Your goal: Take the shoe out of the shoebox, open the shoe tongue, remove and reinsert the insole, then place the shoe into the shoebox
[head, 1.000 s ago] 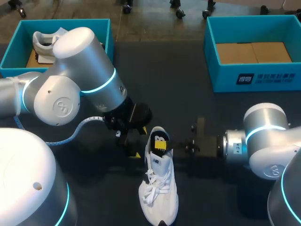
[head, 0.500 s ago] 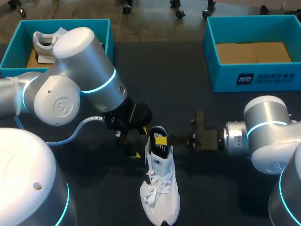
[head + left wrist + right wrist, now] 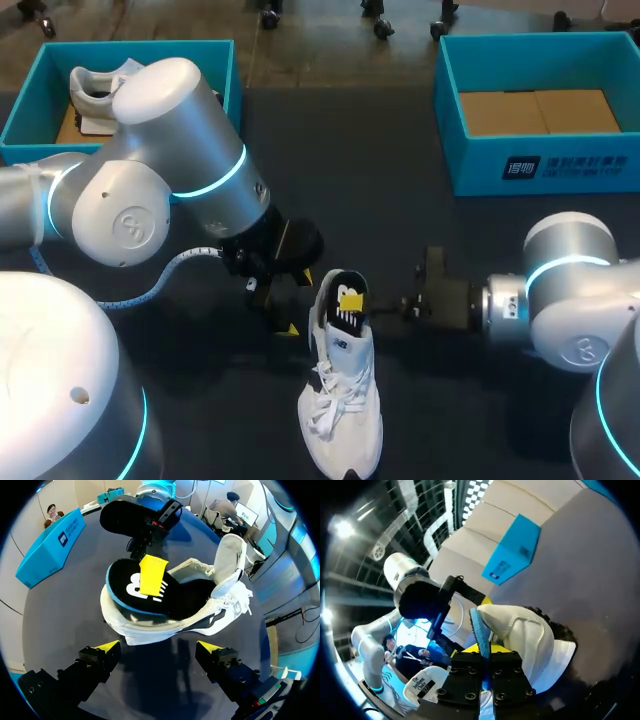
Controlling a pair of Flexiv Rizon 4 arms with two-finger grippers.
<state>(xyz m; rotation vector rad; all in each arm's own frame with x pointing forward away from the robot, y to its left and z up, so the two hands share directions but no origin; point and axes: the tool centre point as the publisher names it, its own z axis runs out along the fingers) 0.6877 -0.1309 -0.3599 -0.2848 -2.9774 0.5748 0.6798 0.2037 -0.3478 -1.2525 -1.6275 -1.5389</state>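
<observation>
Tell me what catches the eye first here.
A white shoe lies in the middle, its black insole sticking up from the heel, pinched by the right gripper. The left gripper hangs open just beside it. A teal box at the far left holds a second shoe.

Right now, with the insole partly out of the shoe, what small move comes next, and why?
Likely the right end effector opens and lets go of the insole: it pinches the insole's raised heel end, while the front lies inside the white shoe.

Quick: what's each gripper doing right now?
Left gripper: open, holding nothing.
Right gripper: shut on the insole.
</observation>
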